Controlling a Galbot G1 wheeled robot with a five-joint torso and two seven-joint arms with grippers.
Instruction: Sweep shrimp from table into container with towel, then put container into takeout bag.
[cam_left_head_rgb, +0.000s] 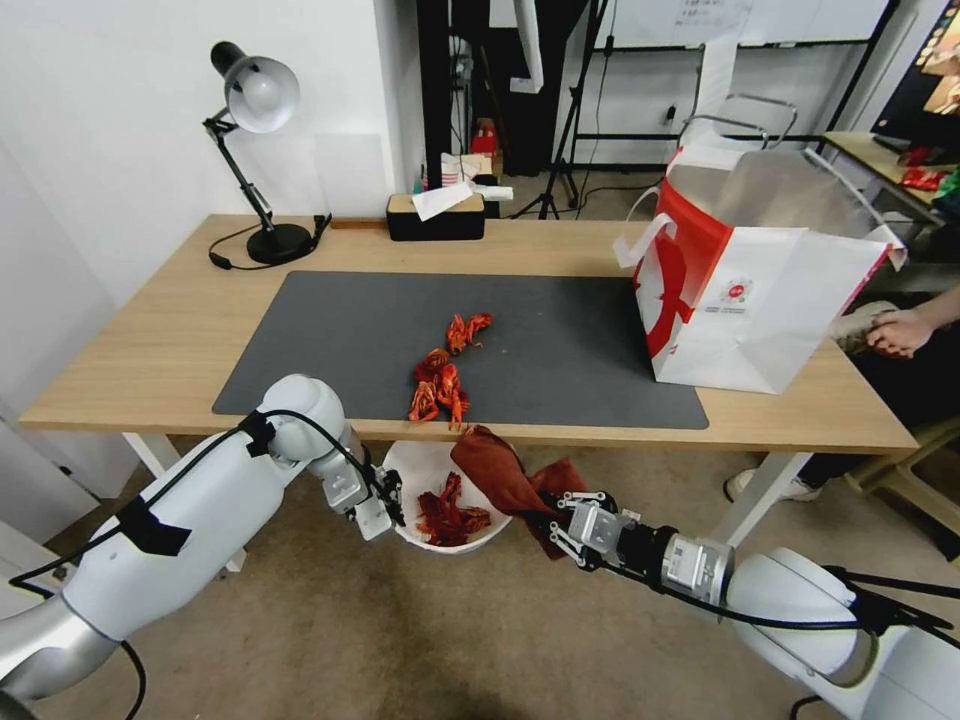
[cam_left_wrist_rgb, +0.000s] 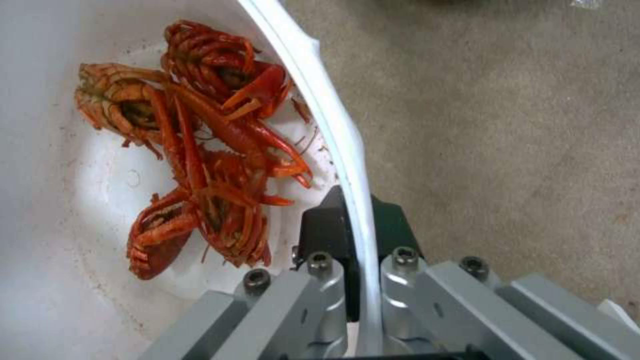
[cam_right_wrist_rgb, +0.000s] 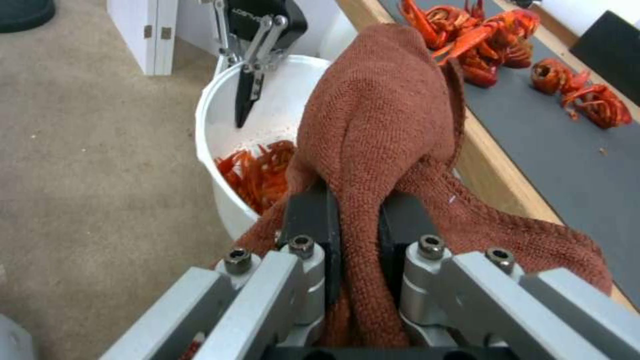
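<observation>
Below the table's (cam_left_head_rgb: 150, 340) front edge, my left gripper (cam_left_head_rgb: 385, 503) is shut on the rim of the white container (cam_left_head_rgb: 418, 468). In the left wrist view its fingers (cam_left_wrist_rgb: 327, 225) clamp the rim (cam_left_wrist_rgb: 333, 115), one inside and one outside. Several shrimp (cam_left_head_rgb: 450, 515) (cam_left_wrist_rgb: 200, 165) lie in the container. More shrimp (cam_left_head_rgb: 440, 385) sit on the mat near the front edge, with a few farther back (cam_left_head_rgb: 467, 330). My right gripper (cam_left_head_rgb: 560, 522) (cam_right_wrist_rgb: 357, 220) is shut on the rust-red towel (cam_left_head_rgb: 500, 468) (cam_right_wrist_rgb: 380, 125), which drapes over the container's rim at the table edge. The takeout bag (cam_left_head_rgb: 740, 280) stands open on the table's right.
A dark grey mat (cam_left_head_rgb: 570, 340) covers the middle of the table. A desk lamp (cam_left_head_rgb: 262, 160) and a black tissue box (cam_left_head_rgb: 435, 215) stand at the back. A person's hand (cam_left_head_rgb: 900, 332) is beside the bag's right side. Beige carpet lies under the container.
</observation>
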